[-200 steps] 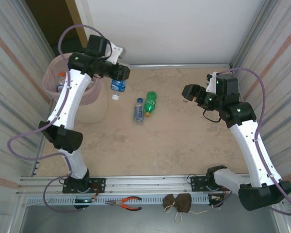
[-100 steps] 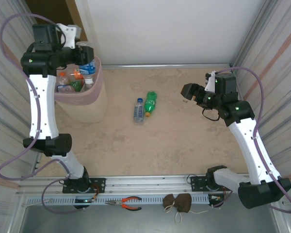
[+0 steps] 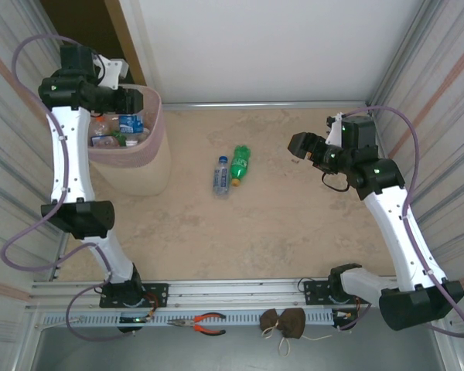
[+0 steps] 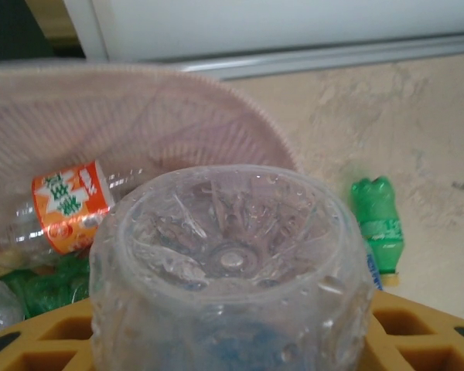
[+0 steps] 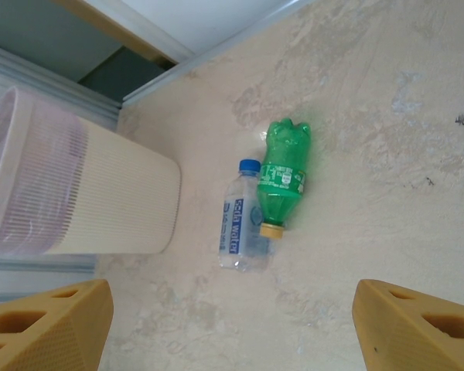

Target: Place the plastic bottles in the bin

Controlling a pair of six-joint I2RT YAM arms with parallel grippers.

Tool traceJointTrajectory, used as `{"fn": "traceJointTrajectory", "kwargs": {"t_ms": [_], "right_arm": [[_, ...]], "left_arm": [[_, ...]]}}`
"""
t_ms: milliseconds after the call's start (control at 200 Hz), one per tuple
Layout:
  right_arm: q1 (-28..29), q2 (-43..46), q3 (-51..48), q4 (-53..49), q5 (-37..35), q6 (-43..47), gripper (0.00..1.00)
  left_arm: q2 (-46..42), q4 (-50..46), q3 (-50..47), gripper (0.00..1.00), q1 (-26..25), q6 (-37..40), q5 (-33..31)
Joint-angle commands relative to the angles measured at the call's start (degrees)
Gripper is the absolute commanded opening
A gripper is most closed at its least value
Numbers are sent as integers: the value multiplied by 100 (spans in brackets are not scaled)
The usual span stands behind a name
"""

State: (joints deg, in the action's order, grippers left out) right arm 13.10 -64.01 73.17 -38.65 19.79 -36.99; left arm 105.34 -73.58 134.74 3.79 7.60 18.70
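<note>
My left arm [image 3: 60,151] swings from just right of the bin to the far left corner. A second ago it lies across the bin [image 3: 143,168] and covers most of the mouth. Now it stands at the bin's left side, and the mouth is open to view. The clear bottle with the blue label [image 3: 130,124] travels with my left jaws. It goes from over the bare surface just right of the bin to above the far right rim half a second ago. Now it is lower, inside the rim, over the heap of bottles [image 3: 102,137] in there.
</note>
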Motion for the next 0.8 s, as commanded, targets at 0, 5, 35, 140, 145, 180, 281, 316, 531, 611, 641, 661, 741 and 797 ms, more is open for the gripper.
{"fn": "traceJointTrajectory", "kwargs": {"t_ms": [0, 5, 35, 140, 145, 180, 281, 316, 531, 611, 641, 661, 741, 797], "right_arm": [[8, -44, 154, 77, 96, -10, 80], [4, -43, 154, 82, 104, -10, 80], [2, -51, 154, 86, 110, -10, 80], [16, -84, 137, 103, 112, -10, 80], [17, -81, 141, 103, 112, -10, 80], [8, -91, 120, 120, 113, -14, 80], [26, -99, 91, 174, 134, -38, 80], [29, -112, 92, 183, 131, -36, 80], [34, -88, 75, 174, 126, -24, 80], [34, -71, 67, 159, 113, -18, 80], [38, -59, 67, 150, 99, -12, 80], [35, -51, 70, 146, 90, -16, 80], [36, -30, 67, 130, 69, -1, 80], [26, -24, 77, 130, 56, 7, 80]], "left_arm": [[-11, -389, -224, 49, 21, 281, -321], [-8, -391, -239, 49, 23, 288, -326], [8, -408, -324, 49, 19, 303, -331], [68, -479, -613, 49, 14, 321, -244], [76, -480, -632, 49, 20, 321, -240], [90, -490, -721, 49, 21, 330, -195], [192, -494, -977, 50, 0, 339, -130], [243, -482, -1046, 50, -12, 343, -136], [583, -336, -1230, 55, -137, 308, -37], [723, -299, -1231, 59, -203, 288, -9], [769, -304, -1223, 60, -224, 290, -6], [792, -293, -1213, 61, -242, 278, -2], [865, -275, -1188, 65, -282, 220, -26], [828, -197, -1197, 68, -286, 135, -45]]}}
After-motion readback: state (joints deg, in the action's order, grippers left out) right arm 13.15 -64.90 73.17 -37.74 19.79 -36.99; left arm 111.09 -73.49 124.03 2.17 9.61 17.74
